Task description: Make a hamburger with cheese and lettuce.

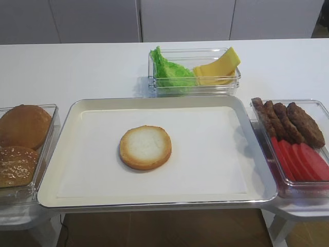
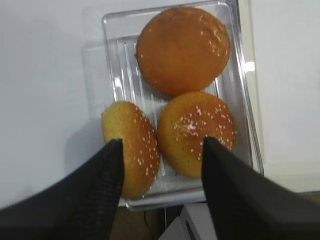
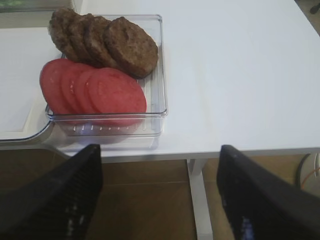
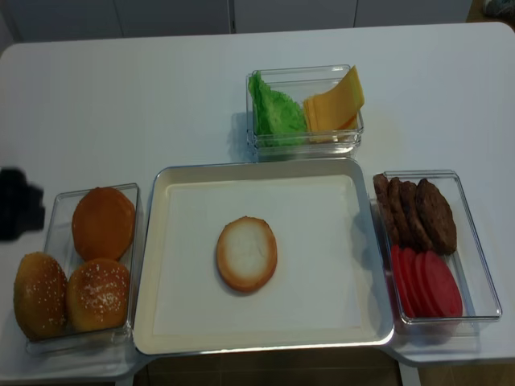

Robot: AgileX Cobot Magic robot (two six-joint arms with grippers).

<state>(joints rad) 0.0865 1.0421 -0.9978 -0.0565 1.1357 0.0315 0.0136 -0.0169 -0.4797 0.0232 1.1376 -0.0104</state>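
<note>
One round bun half, the hamburger, cut face up, pale cream with golden-brown rim, alone at the centre of a shallow cream tray on a white tabletop. Beyond the tray, a clear plastic box: ruffled green lettuce on its left, fanned pale-yellow cheese slices on its right, leaning on the box wall. At left, domed brown buns; at right, dark brown patties above red tomato slices.

Right wrist view: right gripper, jaws spread wide, grasping nothing, below the tabletop edge, near the patty and tomato box.

Left wrist view: left gripper, jaws released and apart, empty, over three buns in a clear box.

Second high view: same layout seen from above.
</note>
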